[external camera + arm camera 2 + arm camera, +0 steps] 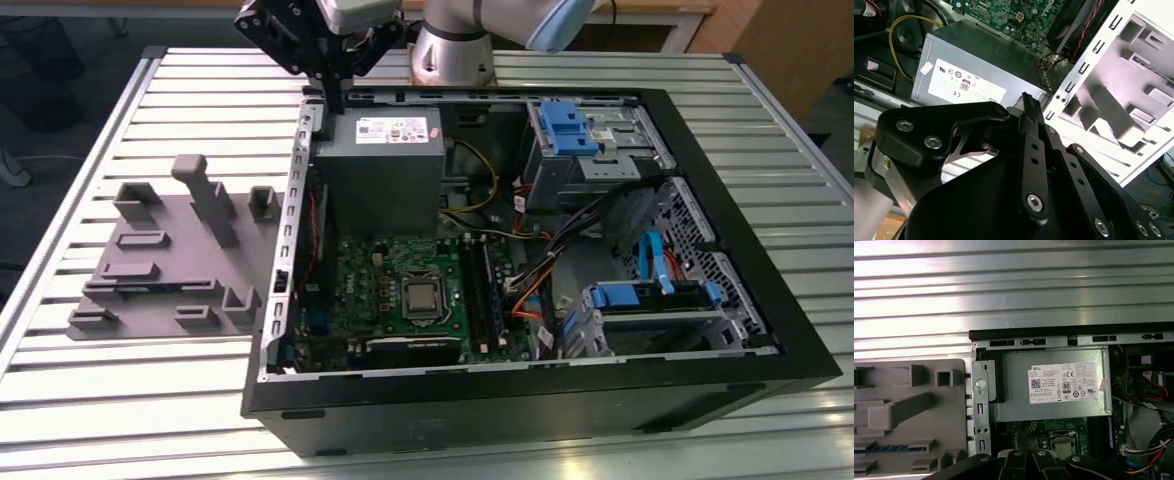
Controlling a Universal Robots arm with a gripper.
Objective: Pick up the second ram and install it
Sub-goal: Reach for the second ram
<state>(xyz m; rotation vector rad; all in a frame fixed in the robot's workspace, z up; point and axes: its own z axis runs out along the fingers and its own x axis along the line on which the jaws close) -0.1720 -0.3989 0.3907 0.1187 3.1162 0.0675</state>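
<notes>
- The black metal gripper (pixel 330 100) hangs in the air with its tips pointing down. In the second wrist view (pixel 1025 97) the jaws look pressed together, with nothing between them.
- Right under the jaws is the rim of the open black computer case (pixel 694 150). The case lies on its side with the cover off, so an arm can reach in from above.
- Just past the jaws, inside the case, sits the grey metal power box (pixel 380 170) with a white sticker.
- Further from the jaws, beyond the power box, is the flat green board (pixel 387 290). Its long black slots (pixel 481 290) face up, so a ram can be pushed straight down into one.
- Off to one side of the jaws, outside the case, a grey plastic tray with posts and slots (pixel 160 285) rests on the silver ribbed table (pixel 747 110). It sits close by the case, which I think keeps the trip short.
- The second ram (pixel 919 445) is, I think, the thin dark strip with pale blue on it, standing on edge in a tray slot. It is hard to be sure. It is apart from the jaws and not held. Standing up like that leaves its top edge free to be pinched.
</notes>
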